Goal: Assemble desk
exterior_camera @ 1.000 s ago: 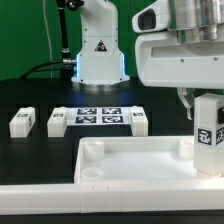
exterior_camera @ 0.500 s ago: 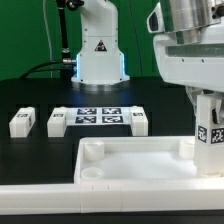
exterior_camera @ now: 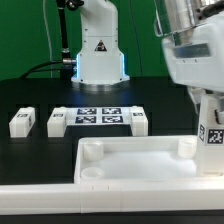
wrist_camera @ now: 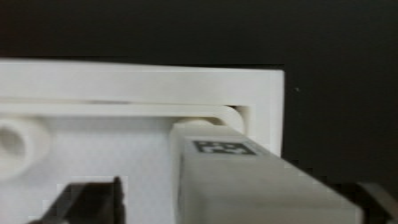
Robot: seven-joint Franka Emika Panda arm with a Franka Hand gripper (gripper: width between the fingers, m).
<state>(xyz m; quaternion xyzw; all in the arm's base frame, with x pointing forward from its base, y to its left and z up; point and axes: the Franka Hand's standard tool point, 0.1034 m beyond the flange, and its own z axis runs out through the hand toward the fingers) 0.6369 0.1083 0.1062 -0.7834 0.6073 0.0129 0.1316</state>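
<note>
The desk leg [exterior_camera: 212, 128] stood upright in the tabletop [exterior_camera: 130, 152] corner on the exterior view's right, between the fingers of my tool [wrist_camera: 228, 200]; whether it clenched the leg I couldn't tell.

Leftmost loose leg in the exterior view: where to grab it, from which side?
Take the leg from above, across its flat side faces. It is a square block sitting apart from the next leg, so both sides look reachable.
</note>
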